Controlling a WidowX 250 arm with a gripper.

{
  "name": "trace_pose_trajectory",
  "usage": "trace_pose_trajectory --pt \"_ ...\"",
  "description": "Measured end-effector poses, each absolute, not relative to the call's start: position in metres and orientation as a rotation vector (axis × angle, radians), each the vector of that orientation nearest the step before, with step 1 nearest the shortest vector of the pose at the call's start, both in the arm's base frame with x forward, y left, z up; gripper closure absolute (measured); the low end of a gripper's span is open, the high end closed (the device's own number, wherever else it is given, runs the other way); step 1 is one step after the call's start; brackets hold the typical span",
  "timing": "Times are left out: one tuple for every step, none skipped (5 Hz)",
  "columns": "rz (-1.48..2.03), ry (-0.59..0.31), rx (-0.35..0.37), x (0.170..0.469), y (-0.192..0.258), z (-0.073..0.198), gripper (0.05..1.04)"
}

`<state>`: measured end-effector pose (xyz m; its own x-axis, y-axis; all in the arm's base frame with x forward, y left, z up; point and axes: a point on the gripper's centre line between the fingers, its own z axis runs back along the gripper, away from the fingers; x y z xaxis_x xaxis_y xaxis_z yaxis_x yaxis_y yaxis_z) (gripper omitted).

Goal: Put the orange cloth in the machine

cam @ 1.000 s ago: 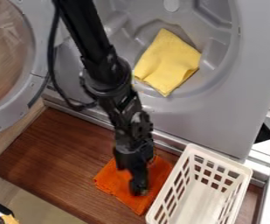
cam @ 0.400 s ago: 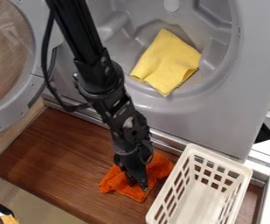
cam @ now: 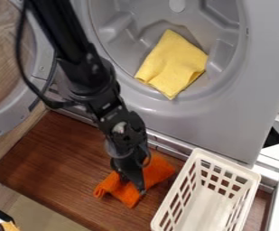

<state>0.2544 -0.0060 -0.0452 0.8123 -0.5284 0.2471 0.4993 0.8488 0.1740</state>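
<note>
Orange cloth (cam: 159, 170) bunched on wooden worktop (cam: 51, 158), right under gripper (cam: 135, 184); whether anything is pinched can't be told. Danger: if only shallow fold gets caught, cloth may be dropped mid-lift, or snagged on machine rim (cam: 165, 103).

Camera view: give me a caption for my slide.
Black gripper down at the rumpled orange cloth on the brown board; yellow cloth inside the open machine.

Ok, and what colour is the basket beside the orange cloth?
Off-white; the basket shows best in the camera view.
</note>
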Motion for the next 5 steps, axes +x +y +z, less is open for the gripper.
trace_pose_trajectory --pt "-0.511 -0.379 0.103 0.249 0.000 -0.021 0.989" --pt "-0.480 -0.474 0.133 0.245 0.002 0.012 0.989" --pt "-0.468 -0.579 0.154 0.253 0.006 0.040 0.989" --pt "-0.483 -0.656 0.150 0.269 0.008 0.059 0.989" --pt "-0.476 -0.714 0.136 0.297 0.010 0.080 0.989"
